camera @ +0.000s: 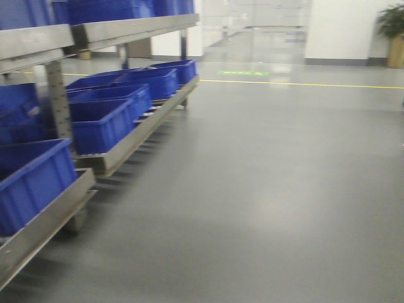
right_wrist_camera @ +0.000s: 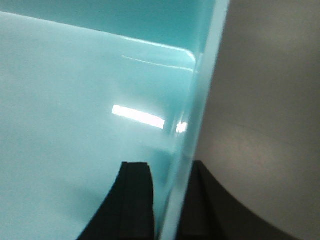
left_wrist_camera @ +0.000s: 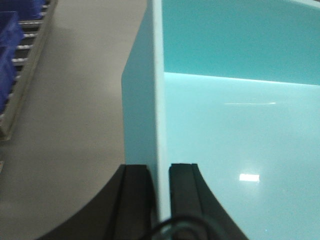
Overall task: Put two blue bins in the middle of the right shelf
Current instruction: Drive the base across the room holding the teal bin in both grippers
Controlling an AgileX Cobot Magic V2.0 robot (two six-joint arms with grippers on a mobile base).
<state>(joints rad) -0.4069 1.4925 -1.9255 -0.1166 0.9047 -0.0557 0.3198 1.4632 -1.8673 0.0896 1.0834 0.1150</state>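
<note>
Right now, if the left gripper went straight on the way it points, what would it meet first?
The bin itself: the left gripper is clamped astride its wall, so pushing on would probably only slide it further along that wall. Depth is unclear.

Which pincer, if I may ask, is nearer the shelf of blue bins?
Left. The left pincer clamps the bin's wall on the shelf side; the right pincer clamps its opposite wall.

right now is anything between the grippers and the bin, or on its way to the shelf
Nothing does: the left gripper straddles one wall of the light blue bin, the right gripper the opposite wall. The floor beside the shelving rack shows no obstacle, though the target shelf cannot be identified.
</note>
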